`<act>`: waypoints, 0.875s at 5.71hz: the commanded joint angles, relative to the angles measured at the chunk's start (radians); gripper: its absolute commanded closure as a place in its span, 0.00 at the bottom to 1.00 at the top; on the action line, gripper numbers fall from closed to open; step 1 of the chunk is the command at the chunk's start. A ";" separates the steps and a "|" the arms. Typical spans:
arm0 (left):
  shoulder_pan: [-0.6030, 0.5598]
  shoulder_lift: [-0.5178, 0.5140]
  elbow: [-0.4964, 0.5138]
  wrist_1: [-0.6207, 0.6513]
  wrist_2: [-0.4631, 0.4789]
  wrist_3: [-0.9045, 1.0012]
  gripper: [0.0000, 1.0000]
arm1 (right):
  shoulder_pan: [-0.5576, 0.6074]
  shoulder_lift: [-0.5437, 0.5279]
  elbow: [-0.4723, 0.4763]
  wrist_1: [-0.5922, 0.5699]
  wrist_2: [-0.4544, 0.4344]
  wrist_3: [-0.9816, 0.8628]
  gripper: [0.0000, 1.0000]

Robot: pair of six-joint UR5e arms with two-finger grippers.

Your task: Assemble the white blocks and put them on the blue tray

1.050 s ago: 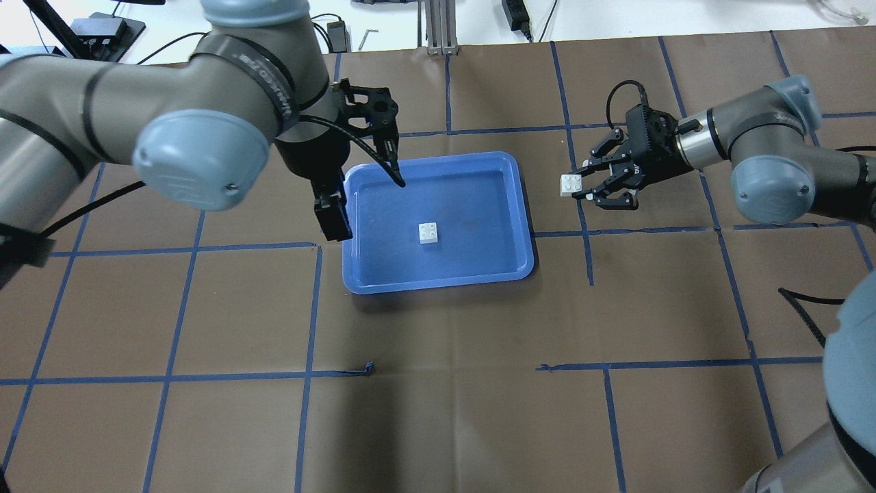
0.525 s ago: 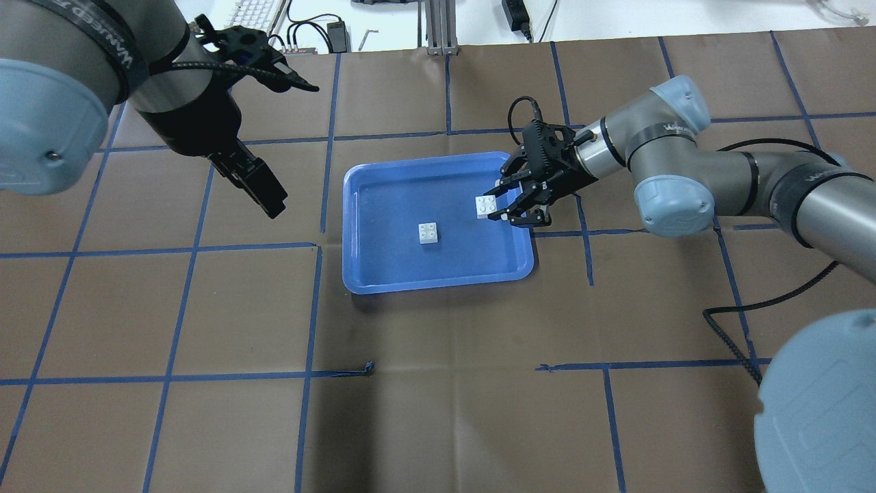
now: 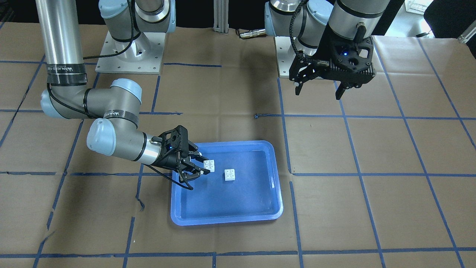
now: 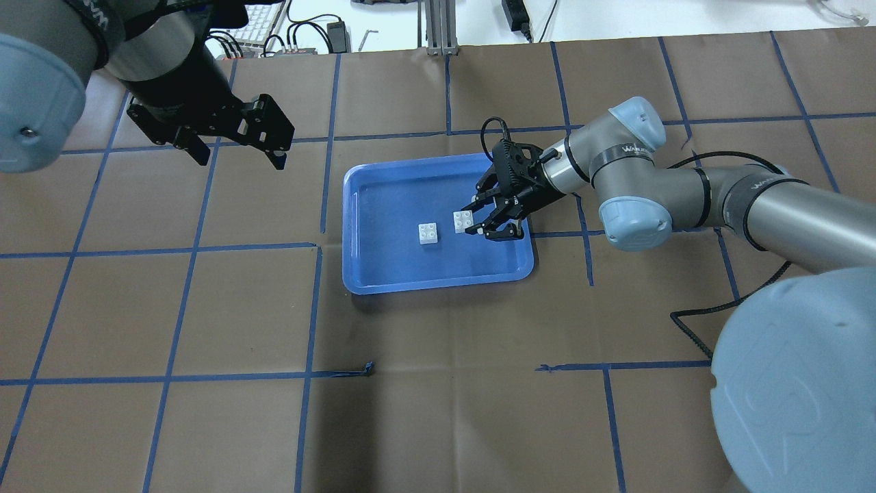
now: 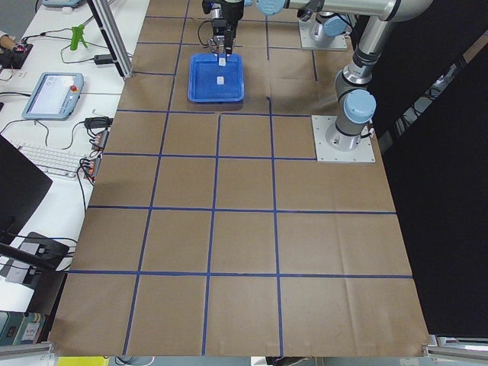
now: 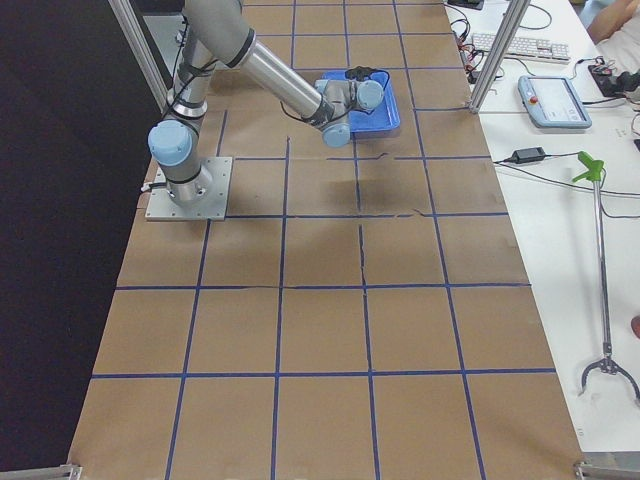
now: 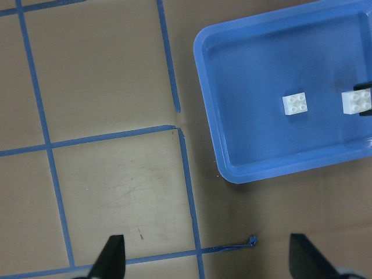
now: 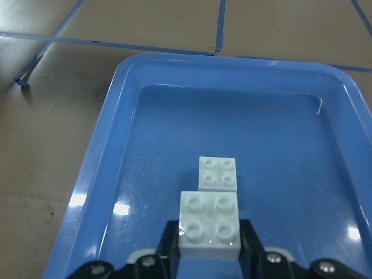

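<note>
The blue tray (image 4: 383, 274) lies at the table's middle, also in the front view (image 3: 223, 217). One white block (image 4: 429, 233) sits studs up on the tray floor, seen too in the front view (image 3: 230, 174) and both wrist views (image 7: 296, 104) (image 8: 217, 172). My right gripper (image 4: 472, 223) is shut on the second white block (image 4: 464, 220) and holds it over the tray, just right of the first; it shows in the right wrist view (image 8: 209, 224) and the front view (image 3: 209, 165). My left gripper (image 4: 236, 154) is open and empty, raised left of the tray.
Brown paper with blue tape grid lines (image 4: 318, 246) covers the table. Cables and a keyboard (image 4: 253, 14) lie beyond the far edge. A curled bit of tape (image 4: 369, 368) sits in front of the tray.
My right gripper carried its block leftward from outside the tray to over the tray, beside the resting block. My left arm pulled away from the tray to the left and back.
</note>
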 commanded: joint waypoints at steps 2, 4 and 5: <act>0.005 0.012 0.016 -0.021 0.009 -0.013 0.01 | 0.017 0.055 -0.006 -0.030 0.003 0.005 0.74; -0.001 0.012 0.020 -0.031 0.018 -0.013 0.01 | 0.027 0.072 -0.007 -0.070 0.003 0.038 0.74; -0.004 0.016 0.019 -0.031 0.018 -0.013 0.01 | 0.030 0.093 -0.009 -0.099 0.003 0.040 0.74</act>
